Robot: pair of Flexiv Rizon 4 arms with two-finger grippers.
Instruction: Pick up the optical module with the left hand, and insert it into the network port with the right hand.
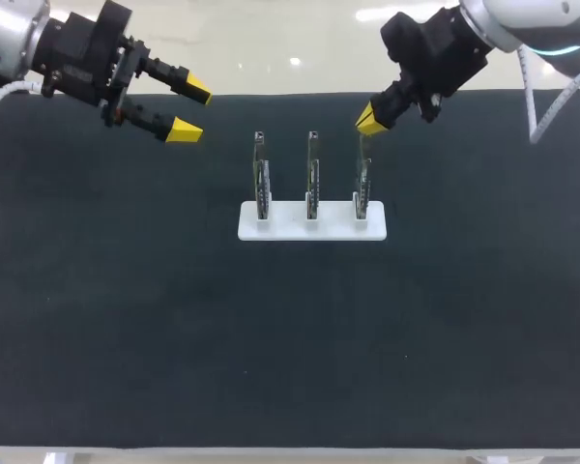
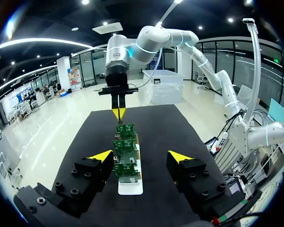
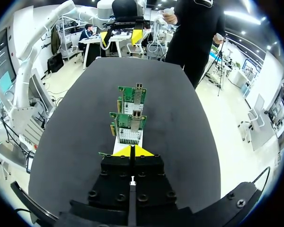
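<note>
While I look down in the head view, the left gripper (image 1: 179,109) hangs spread open, well left of the white holder (image 1: 290,232). The right gripper (image 1: 370,121), tips pinched together, sits just over the upright right-end board (image 1: 363,184). In the left wrist view, the boards line up straight ahead. In the right wrist view, I can't make out any optical module, and the right arm is clearly nearer the boards.
</note>
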